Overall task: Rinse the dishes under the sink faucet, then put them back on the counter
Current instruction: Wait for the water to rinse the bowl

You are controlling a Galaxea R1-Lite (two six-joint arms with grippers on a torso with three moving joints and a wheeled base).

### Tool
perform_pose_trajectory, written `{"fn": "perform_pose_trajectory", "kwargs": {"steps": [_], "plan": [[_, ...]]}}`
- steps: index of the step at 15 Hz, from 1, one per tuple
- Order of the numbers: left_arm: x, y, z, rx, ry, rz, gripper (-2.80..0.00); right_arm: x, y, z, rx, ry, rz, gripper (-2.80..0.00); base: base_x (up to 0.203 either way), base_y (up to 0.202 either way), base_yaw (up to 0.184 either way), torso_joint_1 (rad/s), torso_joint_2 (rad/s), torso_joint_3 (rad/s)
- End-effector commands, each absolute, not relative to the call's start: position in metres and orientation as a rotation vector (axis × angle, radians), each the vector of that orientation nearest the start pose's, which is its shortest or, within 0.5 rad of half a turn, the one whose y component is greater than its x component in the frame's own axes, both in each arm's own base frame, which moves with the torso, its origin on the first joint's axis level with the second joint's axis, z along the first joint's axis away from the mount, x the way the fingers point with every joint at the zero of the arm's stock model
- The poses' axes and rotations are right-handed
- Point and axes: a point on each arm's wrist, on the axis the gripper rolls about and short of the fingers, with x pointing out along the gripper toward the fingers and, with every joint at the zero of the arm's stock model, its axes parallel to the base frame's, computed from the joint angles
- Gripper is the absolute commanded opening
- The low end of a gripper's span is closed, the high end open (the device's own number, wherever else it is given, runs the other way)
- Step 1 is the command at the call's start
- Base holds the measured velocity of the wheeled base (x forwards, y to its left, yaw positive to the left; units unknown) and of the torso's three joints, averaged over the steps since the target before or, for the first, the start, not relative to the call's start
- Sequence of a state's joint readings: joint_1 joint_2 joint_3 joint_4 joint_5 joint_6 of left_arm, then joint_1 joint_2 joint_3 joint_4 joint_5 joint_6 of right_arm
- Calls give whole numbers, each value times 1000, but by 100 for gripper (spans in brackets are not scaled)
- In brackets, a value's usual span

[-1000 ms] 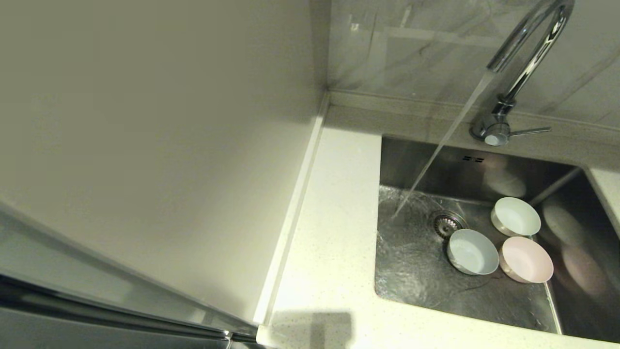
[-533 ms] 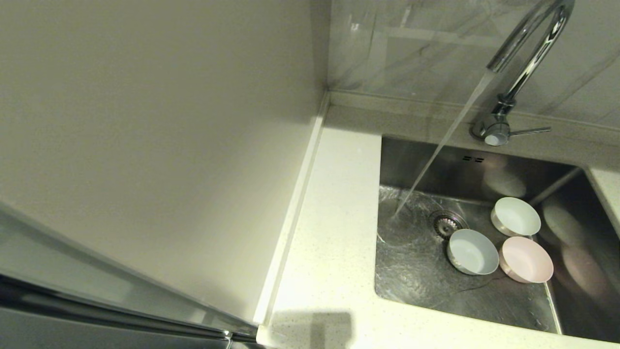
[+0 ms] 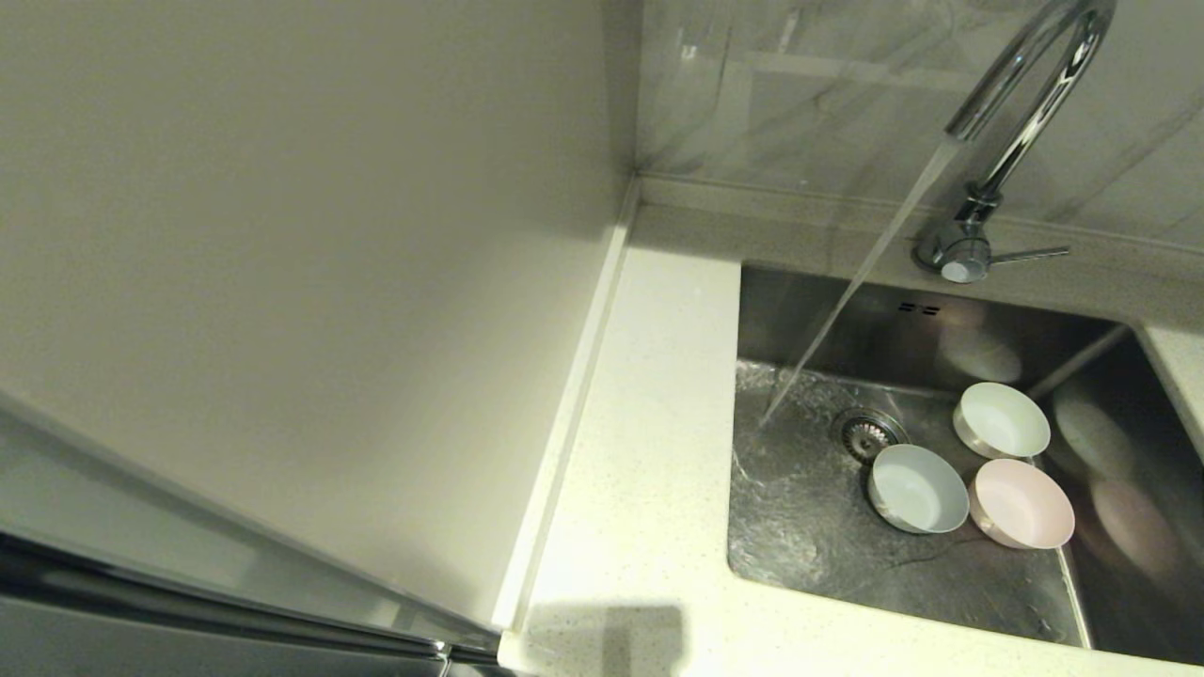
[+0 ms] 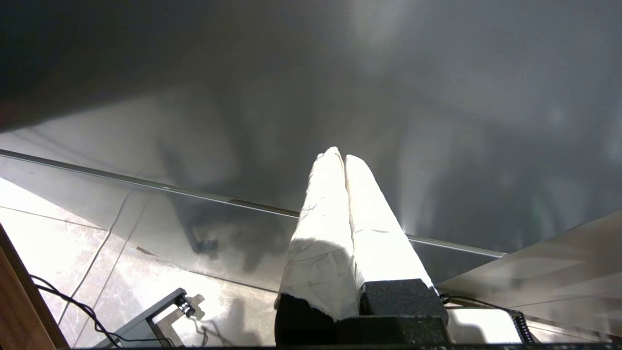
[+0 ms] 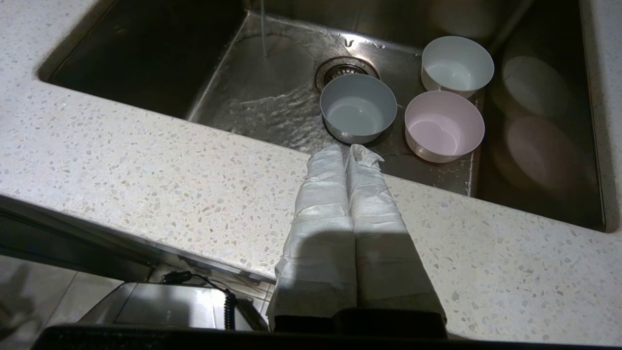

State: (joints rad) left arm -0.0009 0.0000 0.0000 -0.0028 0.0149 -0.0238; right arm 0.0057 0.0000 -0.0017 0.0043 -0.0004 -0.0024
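Inside the rectangular brushed stainless-steel sink (image 3: pixel 809 527), three small round shallow bowls stand upright on the basin floor, right of the round strainer drain (image 3: pixel 867 433). The pale blue-grey bowl (image 3: pixel 917 488) sits just beside the drain on its near right. The pale pink bowl (image 3: pixel 1021 503) lies right of it, and the white bowl (image 3: pixel 1001 419) lies on the far side of the pink one. No brand, label or writing can be read on any item. Water runs from the tall chrome gooseneck faucet (image 3: pixel 1021 113) and lands on the basin floor left of the drain, clear of all three bowls.

The right gripper (image 5: pixel 349 149) is above the white speckled stone-like counter (image 3: pixel 640 489) at the near edge of the sink; its jaws are pressed together and hold nothing. The left gripper (image 4: pixel 338 154) is parked well apart from the sink, before a plain grey panel (image 4: pixel 437 97); its jaws are likewise closed and empty.
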Motion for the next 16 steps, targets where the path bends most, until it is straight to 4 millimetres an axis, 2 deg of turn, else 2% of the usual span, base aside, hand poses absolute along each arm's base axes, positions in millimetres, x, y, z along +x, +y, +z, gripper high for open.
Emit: {"fn": "perform_pose_trajectory", "kwargs": {"steps": [1, 16], "plan": [[-23, 0, 76, -25, -8, 15, -280, -23, 0, 75, -3, 3, 6, -280, 0, 0, 0, 0, 0, 0], [-23, 0, 76, -25, -6, 15, -280, -23, 0, 75, -3, 4, 6, -280, 0, 0, 0, 0, 0, 0]]}}
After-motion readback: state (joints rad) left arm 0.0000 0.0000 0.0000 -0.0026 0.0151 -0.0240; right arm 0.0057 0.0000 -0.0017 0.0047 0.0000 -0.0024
